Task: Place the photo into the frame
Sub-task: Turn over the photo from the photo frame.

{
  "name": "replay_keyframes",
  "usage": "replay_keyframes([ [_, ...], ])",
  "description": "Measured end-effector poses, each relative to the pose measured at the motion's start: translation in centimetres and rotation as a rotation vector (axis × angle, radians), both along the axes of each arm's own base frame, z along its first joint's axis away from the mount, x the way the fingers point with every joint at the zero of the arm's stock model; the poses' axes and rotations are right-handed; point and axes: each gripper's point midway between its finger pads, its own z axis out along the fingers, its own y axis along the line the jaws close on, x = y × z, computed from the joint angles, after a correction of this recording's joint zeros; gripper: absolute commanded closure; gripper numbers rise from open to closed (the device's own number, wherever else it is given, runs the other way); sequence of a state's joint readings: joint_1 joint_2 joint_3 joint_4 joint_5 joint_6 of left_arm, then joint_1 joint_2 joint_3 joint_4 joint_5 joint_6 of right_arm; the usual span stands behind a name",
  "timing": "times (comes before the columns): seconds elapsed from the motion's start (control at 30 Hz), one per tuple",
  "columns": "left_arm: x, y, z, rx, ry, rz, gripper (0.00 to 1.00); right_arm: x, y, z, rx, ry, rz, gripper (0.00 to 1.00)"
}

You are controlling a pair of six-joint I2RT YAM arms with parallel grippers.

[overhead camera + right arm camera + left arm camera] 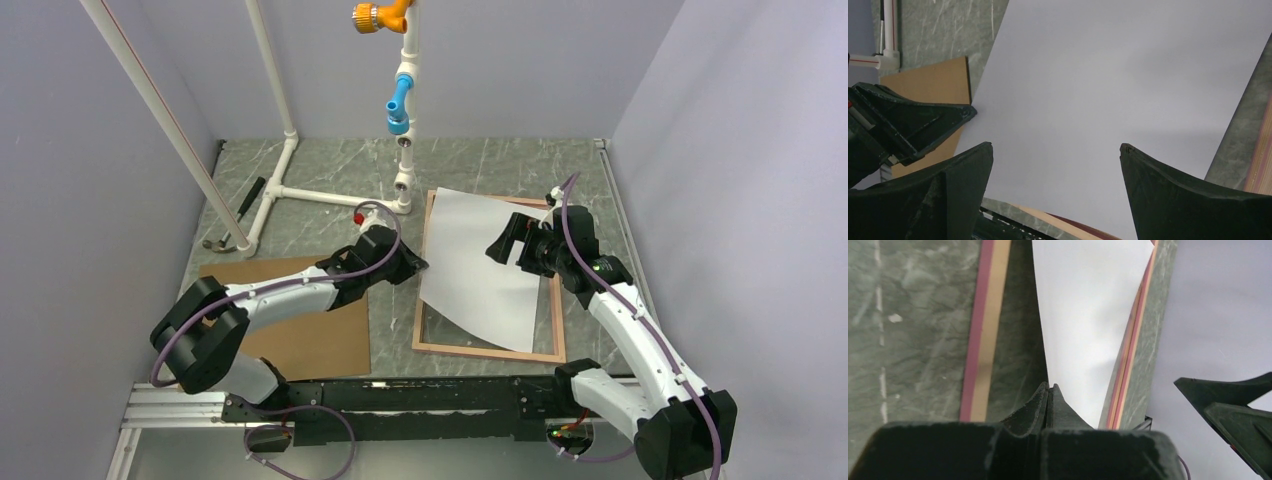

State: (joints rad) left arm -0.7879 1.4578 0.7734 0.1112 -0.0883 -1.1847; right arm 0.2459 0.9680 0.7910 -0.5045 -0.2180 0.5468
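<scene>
The left gripper (418, 264) is pinching the left edge of the photo (480, 260) between its jaws. The photo is lying curled, blank side up, across the frame (490, 350) on the bench (330, 160). The right gripper (503, 240) is hovering above it, jaws spread wide.

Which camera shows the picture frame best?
Top external: nearly the whole outline of the frame shows, the photo lying across it. Left wrist catches only two rails; right wrist only slivers at its edges.
</scene>
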Motion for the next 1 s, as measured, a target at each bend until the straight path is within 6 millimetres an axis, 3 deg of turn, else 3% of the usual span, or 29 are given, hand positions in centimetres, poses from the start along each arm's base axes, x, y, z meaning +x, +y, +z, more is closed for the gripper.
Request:
replay_keyframes([
  [0.53, -2.8, -4.4, 0.2, -0.038, 0.040, -0.074, 1.00, 0.0, -0.4, -0.2, -0.005, 0.011, -0.014, 0.01],
  [0.73, -3.8, -5.0, -0.5, -0.013, 0.064, -0.107, 0.88, -0.1, -0.5, -0.5, -0.006, 0.016, -0.018, 0.01],
  [0.8, -4.0, -4.9, -0.8, 0.000, 0.073, -0.115, 0.80, -0.1, -0.5, -0.6, -0.007, 0.019, -0.017, 0.01],
  [0.87, -4.2, -4.8, -1.0, 0.015, 0.076, -0.123, 0.64, -0.1, -0.5, -0.6, -0.007, 0.019, -0.017, 0.01],
  [1.0, -4.5, -4.6, -1.7, 0.066, 0.089, -0.151, 0.14, -0.1, -0.5, -0.8, -0.009, 0.026, -0.014, 0.01],
])
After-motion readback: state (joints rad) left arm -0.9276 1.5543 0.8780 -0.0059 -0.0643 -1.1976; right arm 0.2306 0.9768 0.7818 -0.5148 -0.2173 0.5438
